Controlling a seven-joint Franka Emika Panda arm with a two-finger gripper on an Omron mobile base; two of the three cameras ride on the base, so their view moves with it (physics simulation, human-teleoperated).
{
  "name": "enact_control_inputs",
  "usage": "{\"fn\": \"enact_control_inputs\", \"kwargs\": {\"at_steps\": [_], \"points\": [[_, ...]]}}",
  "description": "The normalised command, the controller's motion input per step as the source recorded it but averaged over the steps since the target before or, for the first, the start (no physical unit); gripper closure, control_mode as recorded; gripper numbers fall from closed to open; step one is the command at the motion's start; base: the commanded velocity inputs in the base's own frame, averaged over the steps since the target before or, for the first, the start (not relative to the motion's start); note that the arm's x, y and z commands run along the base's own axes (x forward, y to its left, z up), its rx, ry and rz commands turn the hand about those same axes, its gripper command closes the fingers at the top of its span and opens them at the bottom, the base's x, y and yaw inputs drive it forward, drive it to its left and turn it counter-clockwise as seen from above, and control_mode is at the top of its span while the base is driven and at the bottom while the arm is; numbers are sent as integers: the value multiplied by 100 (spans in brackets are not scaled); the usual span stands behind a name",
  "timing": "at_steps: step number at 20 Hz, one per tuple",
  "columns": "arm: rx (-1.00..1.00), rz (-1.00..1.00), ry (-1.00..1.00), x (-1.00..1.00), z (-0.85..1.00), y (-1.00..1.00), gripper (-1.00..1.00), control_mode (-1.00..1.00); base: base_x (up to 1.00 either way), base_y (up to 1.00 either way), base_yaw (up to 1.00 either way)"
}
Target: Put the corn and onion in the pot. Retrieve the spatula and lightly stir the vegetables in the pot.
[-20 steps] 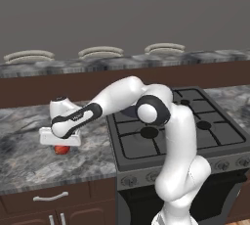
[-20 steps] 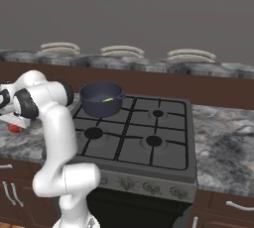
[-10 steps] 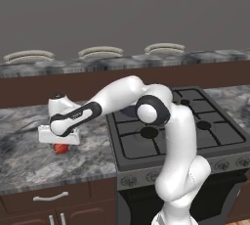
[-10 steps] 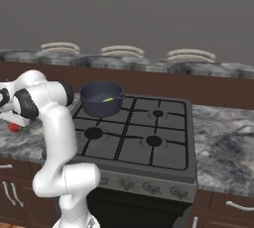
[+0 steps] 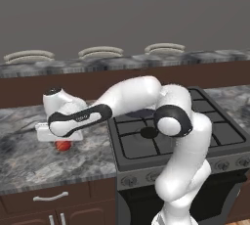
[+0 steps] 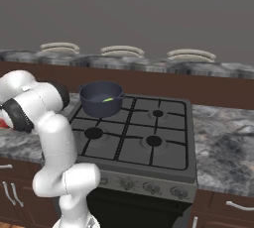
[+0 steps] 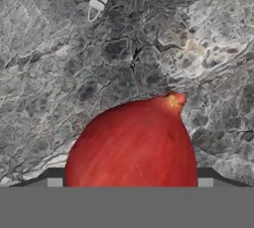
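Just above counter: 1 onion point(image 7: 133, 142) between pincer point(image 7: 130, 182) tips; 1 corn point(image 6: 107, 99) in 1 pot point(image 6: 100, 105).

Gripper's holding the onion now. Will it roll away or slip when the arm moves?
The onion is round and smooth, so it could roll on the flat counter if let go. It looks centred in the gripper, so the squeeze should probably hold it.

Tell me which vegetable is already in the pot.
The corn, the green piece lying inside the pot. The red onion is held in the gripper, just above the counter.

A grey wall point(image 6: 163, 28) rises behind marbled grey counters point(image 6: 223, 147), brown cabinets point(image 5: 29, 209) and a black stove point(image 6: 144, 138).
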Motion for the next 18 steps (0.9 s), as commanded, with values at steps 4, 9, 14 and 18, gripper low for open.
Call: {"fn": "enact_control_inputs", "kwargs": {"at_steps": [4, 9, 14, 18], "points": [[0, 5, -28, -56, 100, -92, 100, -100, 0, 0, 0], [4, 1, -10, 4, 97, -100, 100, -100, 0, 0, 0], [4, 0, 8, 47, 90, -100, 100, -100, 0, 0, 0], [0, 8, 18, 70, 64, -100, 100, -100, 0, 0, 0]]}}
